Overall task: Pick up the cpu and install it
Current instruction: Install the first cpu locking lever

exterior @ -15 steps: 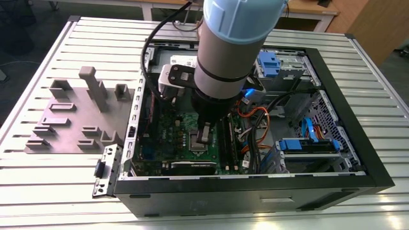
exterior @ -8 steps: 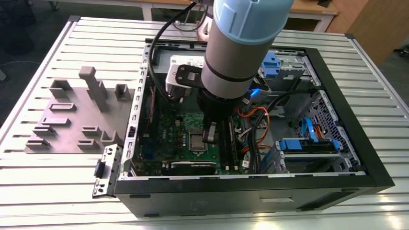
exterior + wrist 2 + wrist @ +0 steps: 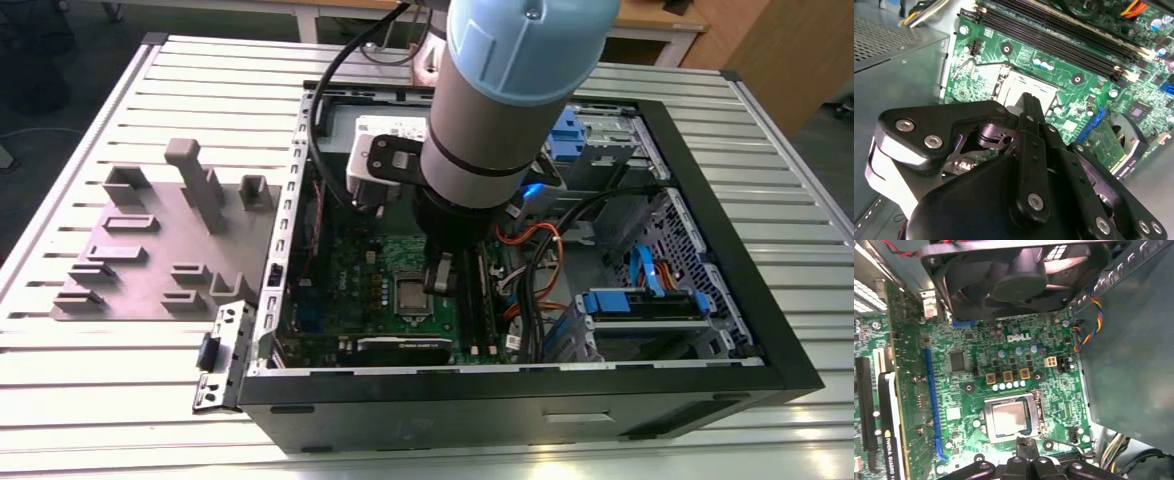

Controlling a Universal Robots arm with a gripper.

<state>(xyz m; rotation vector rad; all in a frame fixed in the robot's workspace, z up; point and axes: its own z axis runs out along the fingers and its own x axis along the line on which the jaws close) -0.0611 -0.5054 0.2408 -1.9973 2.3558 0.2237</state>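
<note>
The cpu (image 3: 1010, 419), a small pale silver square, lies flat inside the metal socket frame (image 3: 988, 416) on the green motherboard (image 3: 974, 375). In the first wrist view my gripper (image 3: 1026, 442) hangs just beside the socket's edge, its black fingertips pressed together with nothing between them. The second wrist view has the gripper (image 3: 1029, 100) poised over the socket (image 3: 1026, 86). In the exterior view the gripper (image 3: 438, 280) reaches down into the open computer case (image 3: 521, 385), right next to the socket (image 3: 404, 290).
A black fan (image 3: 1009, 275) sits at one end of the case, away from the socket, with a grey metal cage (image 3: 1134, 350) to one side. Memory slots (image 3: 1069, 37), a graphics card (image 3: 889, 425) and loose cables (image 3: 534, 250) crowd the case. A grey fixture plate (image 3: 147, 260) lies on the exterior view's left.
</note>
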